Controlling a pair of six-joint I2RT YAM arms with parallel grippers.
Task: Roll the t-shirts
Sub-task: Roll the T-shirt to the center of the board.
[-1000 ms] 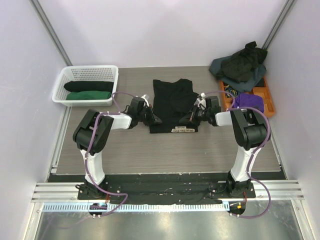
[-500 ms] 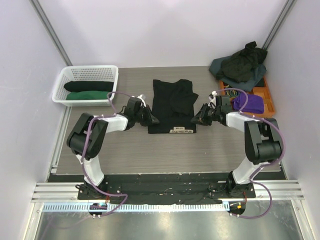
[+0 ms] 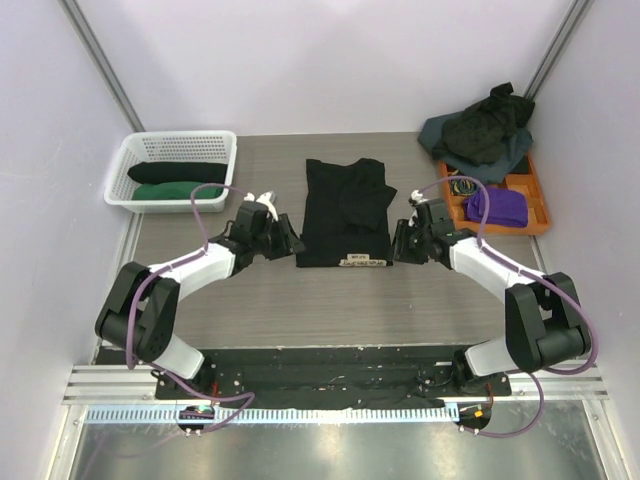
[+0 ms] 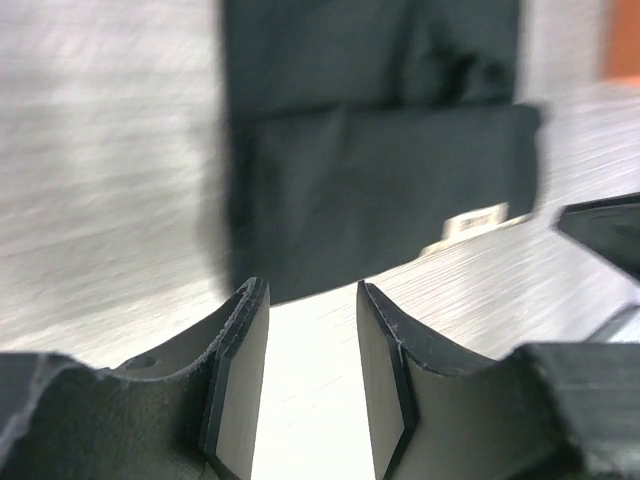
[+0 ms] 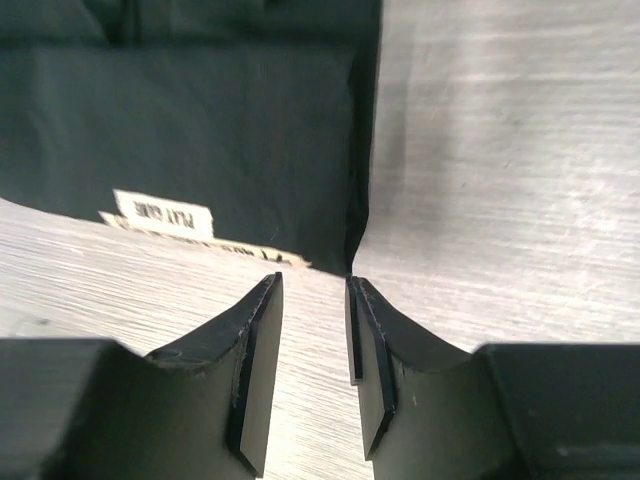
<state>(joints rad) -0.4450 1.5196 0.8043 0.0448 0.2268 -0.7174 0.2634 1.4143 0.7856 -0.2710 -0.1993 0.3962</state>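
Note:
A black t-shirt (image 3: 345, 208) lies flat and folded into a narrow strip in the middle of the table, a white label at its near hem. It also shows in the left wrist view (image 4: 380, 170) and the right wrist view (image 5: 190, 140). My left gripper (image 3: 290, 243) is open and empty just off the shirt's near left corner; in its own view (image 4: 308, 300) the hem lies just beyond the fingertips. My right gripper (image 3: 398, 243) is open and empty at the near right corner, in its own view (image 5: 313, 285) almost touching the hem.
A white lattice basket (image 3: 150, 150) at the back left holds a black and a green rolled shirt. A heap of dark shirts (image 3: 480, 130) lies at the back right, over an orange compartment tray (image 3: 535, 205) that holds a purple cloth (image 3: 497, 206).
Both grippers have moved outward, away from the shirt. The arms have stretched out wider. The shirt has stayed in place.

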